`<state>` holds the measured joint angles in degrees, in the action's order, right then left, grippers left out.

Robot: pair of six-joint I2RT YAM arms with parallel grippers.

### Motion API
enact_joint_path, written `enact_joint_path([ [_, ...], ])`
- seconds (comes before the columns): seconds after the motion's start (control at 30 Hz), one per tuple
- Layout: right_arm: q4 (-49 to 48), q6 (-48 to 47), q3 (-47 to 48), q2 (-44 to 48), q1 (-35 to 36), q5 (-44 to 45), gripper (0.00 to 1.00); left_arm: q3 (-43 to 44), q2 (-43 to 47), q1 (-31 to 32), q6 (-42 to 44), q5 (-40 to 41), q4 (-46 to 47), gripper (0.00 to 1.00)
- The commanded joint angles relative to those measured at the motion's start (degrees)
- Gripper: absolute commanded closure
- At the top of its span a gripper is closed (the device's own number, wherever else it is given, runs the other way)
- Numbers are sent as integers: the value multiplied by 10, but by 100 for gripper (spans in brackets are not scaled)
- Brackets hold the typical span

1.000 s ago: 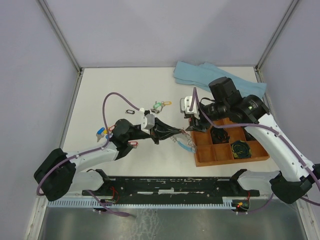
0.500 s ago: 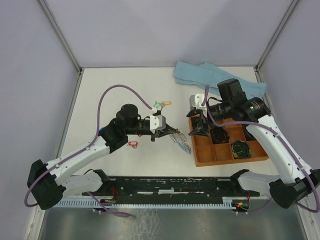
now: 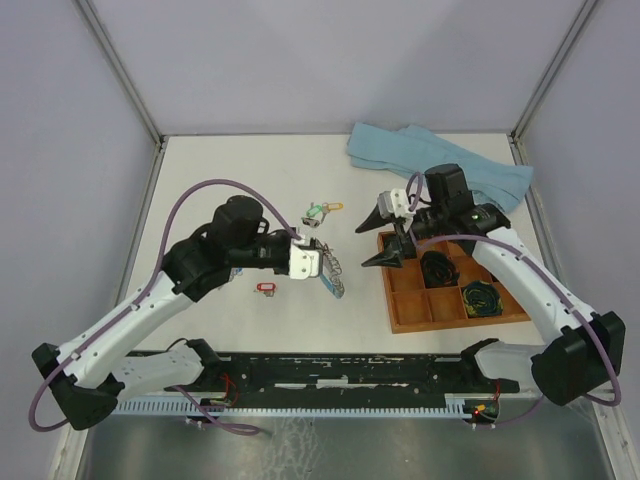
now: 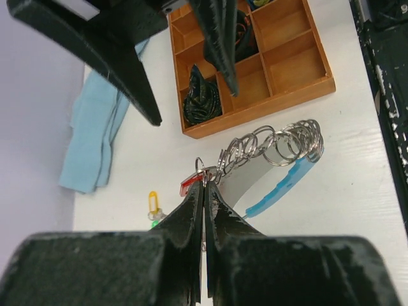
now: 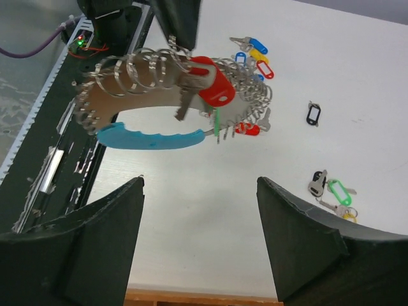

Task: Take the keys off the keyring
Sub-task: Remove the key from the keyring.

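My left gripper point(image 3: 318, 262) is shut on a small ring of the keyring point(image 3: 335, 279) and holds it hanging above the table. In the left wrist view the closed gripper point(image 4: 204, 186) pinches the ring beside a red tag point(image 4: 190, 183); the keyring's blue arc point(image 4: 280, 188) and silver rings point(image 4: 271, 143) hang beyond. My right gripper point(image 3: 377, 240) is open and empty, just right of the keyring. In the right wrist view it point(image 5: 199, 185) faces the keyring point(image 5: 146, 137), which carries a red-tagged key point(image 5: 213, 86). Loose keys lie on the table: green and yellow point(image 3: 320, 211), red point(image 3: 266, 288).
A wooden compartment tray point(image 3: 400, 310) with black cable coils sits right of centre, under my right arm. A blue cloth point(image 3: 430, 160) lies at the back right. More loose tagged keys point(image 5: 252, 54) and a black tag frame point(image 5: 312, 113) show in the right wrist view.
My left gripper has drawn back to the left, carrying the keyring with it. My right gripper has opened wide and now stands apart from the keyring.
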<state>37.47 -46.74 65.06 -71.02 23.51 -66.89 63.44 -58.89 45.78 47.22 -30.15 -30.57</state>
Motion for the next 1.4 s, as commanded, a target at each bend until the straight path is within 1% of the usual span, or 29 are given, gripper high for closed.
enact_joint_path([
  [0.0,-184,95,-3,-14,15,-30,22,38,28,3,104,-18,-30,97],
  [0.13,-184,91,-2,-12,49,-21,23,52,17,3,128,-57,-40,97],
  [0.27,-194,95,-24,-5,77,-15,23,73,-6,3,138,-81,-63,97],
  [0.33,-228,129,-45,1,91,6,24,75,-15,3,138,-94,-64,97],
  [0.43,-284,206,-68,8,102,28,24,65,-21,3,127,-112,-41,97],
  [0.53,-293,251,-69,16,117,43,24,41,-22,4,114,-116,-7,97],
  [0.6,-292,262,-71,22,121,42,27,31,-20,3,107,-117,11,97],
  [0.7,-239,206,-70,29,121,41,28,19,-12,3,100,-121,30,97],
  [0.8,-226,197,-73,34,121,33,30,16,-11,3,93,-127,32,97],
  [0.93,-215,200,-67,38,120,38,37,13,-7,3,91,-120,25,97],
  [1.0,-207,195,-67,39,119,42,43,10,-1,3,90,-120,26,97],
  [1.07,-199,187,-68,40,118,34,47,9,1,4,89,-118,25,97],
  [1.23,-162,160,-63,45,114,21,48,7,6,4,88,-112,25,97],
  [1.37,-155,174,-59,48,110,15,49,5,8,3,87,-109,24,97],
])
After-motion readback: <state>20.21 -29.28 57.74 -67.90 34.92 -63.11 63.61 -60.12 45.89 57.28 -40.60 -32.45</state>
